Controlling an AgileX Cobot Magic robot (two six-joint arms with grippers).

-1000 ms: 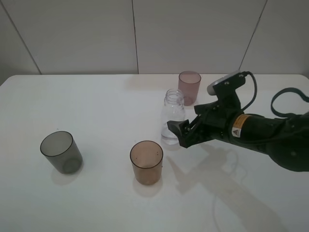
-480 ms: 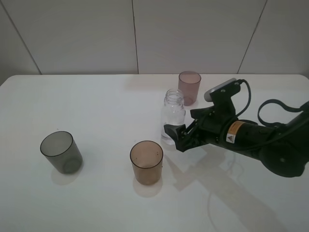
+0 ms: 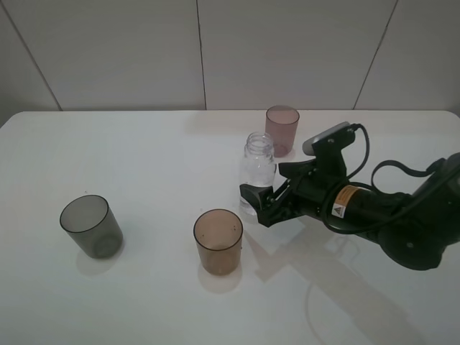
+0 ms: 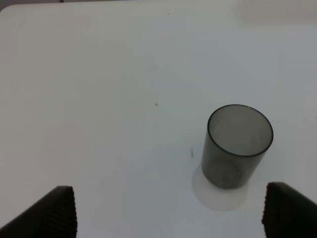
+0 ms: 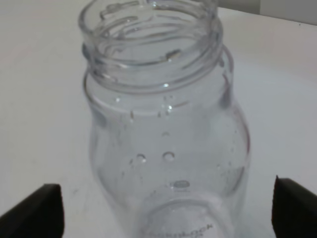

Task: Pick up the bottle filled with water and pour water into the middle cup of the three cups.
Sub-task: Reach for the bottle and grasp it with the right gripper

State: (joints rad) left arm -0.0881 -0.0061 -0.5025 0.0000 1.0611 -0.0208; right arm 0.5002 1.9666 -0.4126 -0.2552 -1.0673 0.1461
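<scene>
On bottle (image 5: 166, 124) wall, tiny droplets (image 5: 168, 156)

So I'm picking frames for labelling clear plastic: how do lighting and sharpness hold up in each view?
Exterior high: even, soft light; the right arm throws a faint shadow on the table, and the bottle looks pale against it. Right wrist: the bottle fills the frame, slightly soft, small highlights on its neck. Left wrist: grey cup sharp, soft shadow at its base.

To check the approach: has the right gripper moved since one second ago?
Yes. The right gripper has moved left, toward the bottle, which has stayed in place.
</scene>
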